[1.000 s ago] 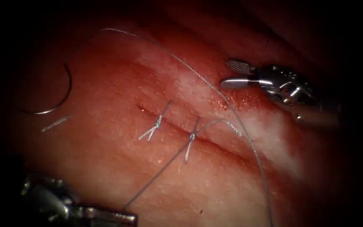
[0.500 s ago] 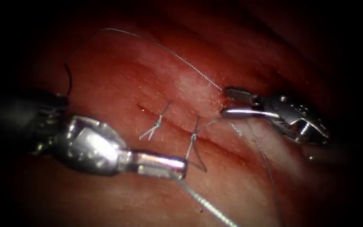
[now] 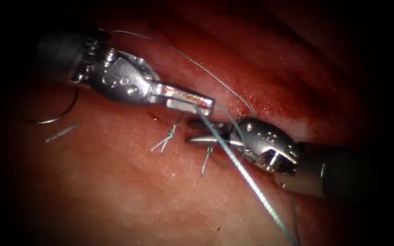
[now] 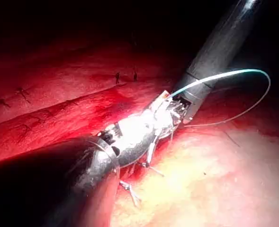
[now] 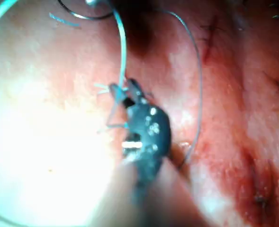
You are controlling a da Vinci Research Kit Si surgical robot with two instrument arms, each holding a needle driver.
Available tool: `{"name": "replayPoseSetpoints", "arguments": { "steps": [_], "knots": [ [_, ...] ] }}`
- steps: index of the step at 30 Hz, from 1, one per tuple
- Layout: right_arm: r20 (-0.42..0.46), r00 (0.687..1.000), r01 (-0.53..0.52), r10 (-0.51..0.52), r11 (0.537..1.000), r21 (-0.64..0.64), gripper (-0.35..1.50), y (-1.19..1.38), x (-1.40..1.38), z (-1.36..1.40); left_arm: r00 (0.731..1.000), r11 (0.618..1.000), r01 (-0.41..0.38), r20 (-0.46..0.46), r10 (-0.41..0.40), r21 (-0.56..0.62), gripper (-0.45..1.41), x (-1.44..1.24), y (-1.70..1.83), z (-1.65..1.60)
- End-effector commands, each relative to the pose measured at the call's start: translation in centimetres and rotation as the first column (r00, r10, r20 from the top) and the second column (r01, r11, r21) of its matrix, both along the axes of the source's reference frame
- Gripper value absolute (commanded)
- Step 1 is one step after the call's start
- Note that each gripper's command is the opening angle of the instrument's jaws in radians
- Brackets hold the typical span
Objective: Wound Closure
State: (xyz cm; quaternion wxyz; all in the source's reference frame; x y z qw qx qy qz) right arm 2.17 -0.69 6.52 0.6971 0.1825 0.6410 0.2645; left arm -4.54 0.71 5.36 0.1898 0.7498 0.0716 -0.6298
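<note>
Gripping pale blue thread [image 3: 247, 175], left silver claw [image 3: 201, 104] clamped; right claw [image 3: 194, 132] parted above cut; curved steel needle [image 3: 62, 111] lying free left on red tissue [image 3: 128, 191].

We are looking down on tissue [image 3: 128, 196] from above and front through endoscope, moderately near, cut [image 3: 178, 130] sitting at centre. Left tool [image 3: 201, 104] is entering from 10 o'clock, right tool [image 3: 197, 132] from 4 o'clock. We are riding left wrist camera, facing along shaft, very close. Right wrist camera is facing along its shaft, equally close. All three are sharing knotted stitches and thread [image 3: 247, 177].
</note>
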Motion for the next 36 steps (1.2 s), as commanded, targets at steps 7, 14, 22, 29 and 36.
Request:
{"name": "replayPoseSetpoints", "arguments": {
  "steps": [7, 14, 22, 29, 36],
  "knots": [
    [-0.142, 0.989, 0.034, -0.035, 0.999, -0.006, -0.35, -0.08, 0.07, -0.05, 0.992, 0.993, -0.108, -0.068, 0.104, -0.053, -0.45, 0.09, -0.17, 0.54],
    [-0.241, 0.971, -0.004, 0.006, 1.000, 0.009, -0.35, -0.12, -0.02, -0.07, 0.974, 0.979, -0.174, -0.162, 0.155, -0.110, -0.45, 0.21, -0.23, 1.02],
    [-0.298, 0.954, -0.022, 0.042, 0.997, 0.068, -0.35, -0.12, -0.11, -0.09, 0.951, 0.965, -0.220, -0.252, 0.180, -0.143, -0.45, 0.24, -0.30, 1.27],
    [-0.260, 0.954, -0.079, 0.149, 0.963, 0.259, -0.35, -0.09, -0.13, -0.08, 0.948, 0.965, -0.209, -0.277, 0.159, -0.162, -0.45, 0.18, -0.44, 1.37],
    [-0.212, 0.931, -0.172, 0.296, 0.870, 0.462, -0.35, -0.06, -0.14, -0.05, 0.951, 0.968, -0.180, -0.284, 0.126, -0.174, -0.45, 0.07, -0.68, 1.34]
  ]
}}
